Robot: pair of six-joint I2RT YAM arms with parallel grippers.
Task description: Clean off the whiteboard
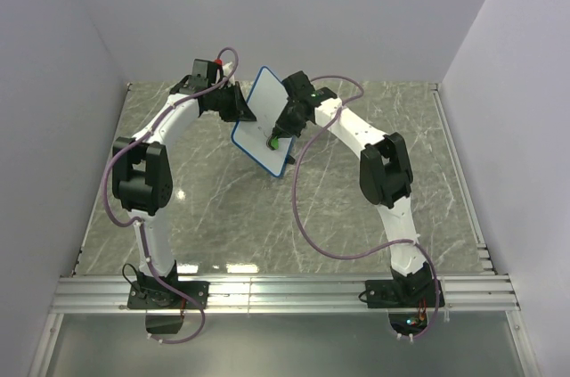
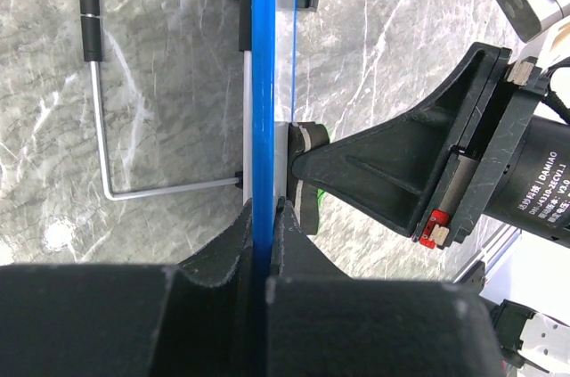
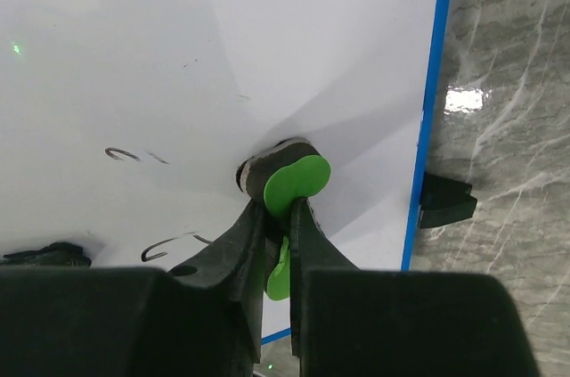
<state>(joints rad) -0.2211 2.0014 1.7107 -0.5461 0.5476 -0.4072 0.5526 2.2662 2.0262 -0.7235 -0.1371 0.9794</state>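
Note:
The whiteboard (image 1: 264, 118), white with a blue rim, stands tilted near the back middle of the table. My left gripper (image 1: 239, 111) is shut on its left edge; in the left wrist view the blue rim (image 2: 264, 83) runs edge-on between the jaws (image 2: 265, 217), with the wire stand (image 2: 98, 110) behind it. My right gripper (image 1: 278, 138) is shut on a small green eraser (image 3: 294, 183) and presses its dark felt face against the board (image 3: 223, 47). Faint dark scribbles (image 3: 169, 248) show left of the eraser. The eraser also shows in the left wrist view (image 2: 312, 190).
The table is grey marble (image 1: 223, 217) with an aluminium rail (image 1: 285, 292) along the near edge. White walls enclose the back and sides. A black stand foot (image 3: 445, 200) sits on the marble just past the board's right rim.

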